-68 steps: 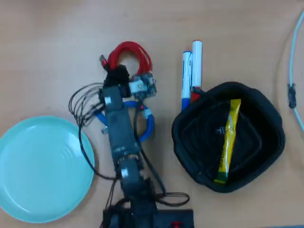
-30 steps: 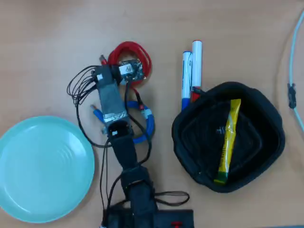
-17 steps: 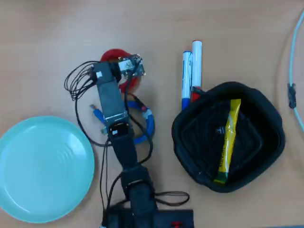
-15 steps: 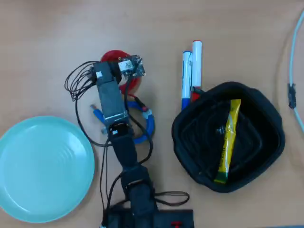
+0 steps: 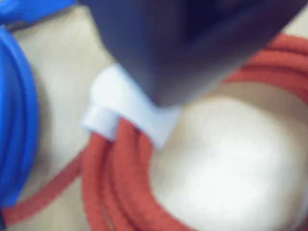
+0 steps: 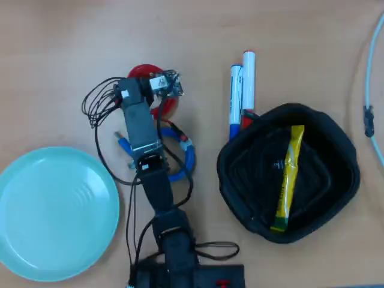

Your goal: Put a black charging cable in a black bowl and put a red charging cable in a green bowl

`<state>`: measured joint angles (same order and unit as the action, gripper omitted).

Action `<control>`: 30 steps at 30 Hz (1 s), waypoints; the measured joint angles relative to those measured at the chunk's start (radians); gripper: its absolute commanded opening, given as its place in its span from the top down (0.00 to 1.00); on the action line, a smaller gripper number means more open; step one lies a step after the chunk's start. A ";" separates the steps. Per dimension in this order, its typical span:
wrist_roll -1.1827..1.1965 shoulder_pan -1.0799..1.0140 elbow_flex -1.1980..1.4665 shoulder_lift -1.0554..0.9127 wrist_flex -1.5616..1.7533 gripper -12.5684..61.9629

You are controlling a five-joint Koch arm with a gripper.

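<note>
The gripper [image 6: 144,90] is being held low over the red charging cable [image 6: 162,108]; whether it is open or closed cannot be told, since the wrist view is blurred. In that view a dark jaw is seen against a white tie [image 5: 127,108] on the red coil. The green bowl [image 6: 54,213] and black bowl [image 6: 324,144] are lying well apart.

Overhead: pale mint-green round dish [image 6: 51,213] lies left, squarish matte black bowl [image 6: 336,147] right, coiled bright red cable [image 6: 165,108] between, beside two upright-lying markers [image 6: 241,90]
</note>
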<state>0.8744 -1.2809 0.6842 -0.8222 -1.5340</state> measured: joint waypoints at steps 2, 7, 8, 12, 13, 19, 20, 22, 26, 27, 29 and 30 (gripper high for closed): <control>-0.026 0.002 -0.002 -0.002 0.000 0.92; -0.077 0.005 0.000 -0.043 -0.012 0.92; -0.080 0.005 0.000 -0.061 -0.018 0.92; -0.084 0.006 0.000 -0.160 -0.032 0.92; -0.087 0.006 0.000 -0.175 -0.034 0.92; -0.121 0.006 -0.002 -0.224 -0.040 0.92; -0.121 0.006 0.000 -0.225 -0.041 0.91; -0.123 0.008 0.000 -0.225 -0.044 0.90; -0.147 0.009 0.000 -0.225 -0.046 0.62; -0.149 0.009 0.000 -0.225 -0.044 0.48; -0.158 0.015 0.000 -0.224 -0.044 0.22; -0.163 0.021 0.000 -0.224 -0.046 0.11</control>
<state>0.7118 -1.2594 0.6842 -1.0462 -1.5800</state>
